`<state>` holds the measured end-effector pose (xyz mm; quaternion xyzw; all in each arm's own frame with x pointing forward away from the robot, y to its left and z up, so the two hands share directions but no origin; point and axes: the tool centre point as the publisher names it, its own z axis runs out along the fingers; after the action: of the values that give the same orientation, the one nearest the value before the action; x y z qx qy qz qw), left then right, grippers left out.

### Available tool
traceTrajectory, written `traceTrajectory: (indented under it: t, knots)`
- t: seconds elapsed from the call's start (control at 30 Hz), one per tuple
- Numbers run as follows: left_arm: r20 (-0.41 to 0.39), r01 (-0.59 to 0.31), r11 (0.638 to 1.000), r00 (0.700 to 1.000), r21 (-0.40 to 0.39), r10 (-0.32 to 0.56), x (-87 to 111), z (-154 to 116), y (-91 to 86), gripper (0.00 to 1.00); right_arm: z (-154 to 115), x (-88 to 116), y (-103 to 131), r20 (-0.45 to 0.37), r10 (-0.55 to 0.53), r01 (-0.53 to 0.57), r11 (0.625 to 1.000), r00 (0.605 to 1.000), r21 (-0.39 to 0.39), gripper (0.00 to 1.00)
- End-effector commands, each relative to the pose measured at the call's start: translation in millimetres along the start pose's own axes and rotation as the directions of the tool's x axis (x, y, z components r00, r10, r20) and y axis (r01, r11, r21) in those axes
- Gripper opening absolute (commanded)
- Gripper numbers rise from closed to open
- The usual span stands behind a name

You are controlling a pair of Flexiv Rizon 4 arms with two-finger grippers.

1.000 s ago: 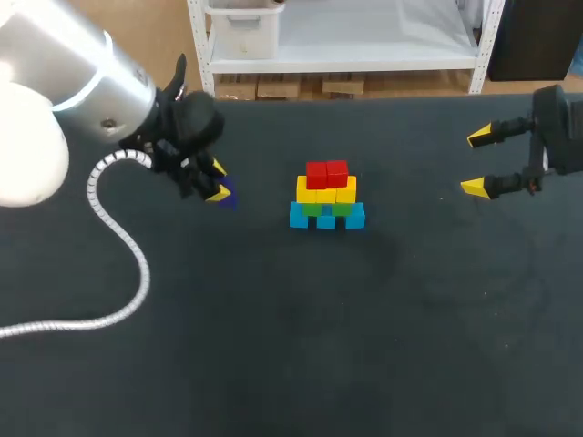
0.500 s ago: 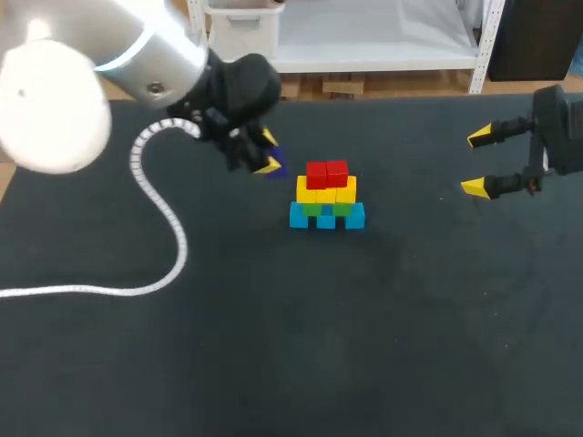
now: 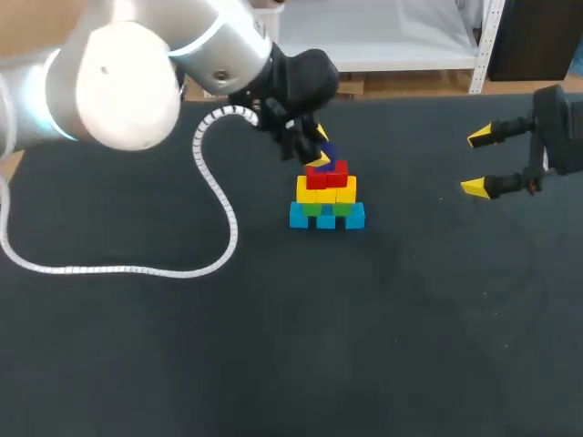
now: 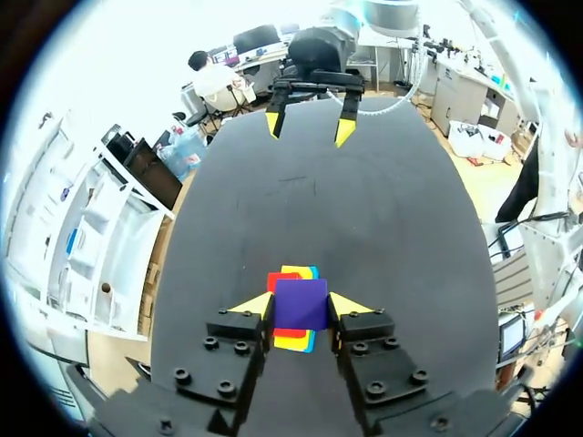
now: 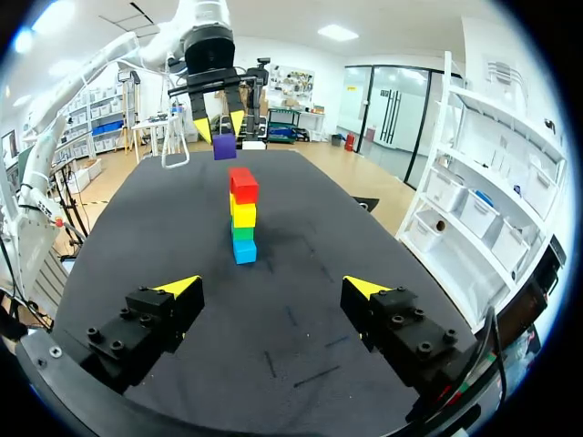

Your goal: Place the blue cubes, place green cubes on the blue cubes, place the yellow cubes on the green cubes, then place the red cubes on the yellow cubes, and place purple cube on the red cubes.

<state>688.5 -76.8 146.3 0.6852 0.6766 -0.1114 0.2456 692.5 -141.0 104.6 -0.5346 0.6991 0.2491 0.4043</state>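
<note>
Left pincer [image 3: 320, 148]: clamped on the purple cube [image 4: 301, 303], hanging just above the red cubes [image 3: 327, 173] topping the stack of yellow cubes [image 3: 326, 192], green cubes [image 3: 325, 208] and blue cubes [image 3: 327, 218] in the middle of the desk [image 3: 273, 364]. Right pincer [image 3: 477, 162]: spread apart, empty, well off to the side. Best to centre the load over both reds, keep it level, lower slowly until touching, then release gently and lift straight up, sparing the narrow stack any nudge.
</note>
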Motion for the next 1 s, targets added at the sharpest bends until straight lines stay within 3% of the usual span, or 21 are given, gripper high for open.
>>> traceTrajectory:
  t: [0.03,1.0]
  knots:
    - [-0.003,0.000,1.000,1.000,0.013,0.000,-2.8,10,7.5,0.00,1,0,0,0.002,-0.001,0.001,1.000,1.000,0.000,1.00]
    - [-0.030,0.000,0.999,1.000,0.043,0.001,6.9,25,16.8,0.00,1,0,0,0.002,-0.001,0.001,1.000,1.000,0.000,1.00]
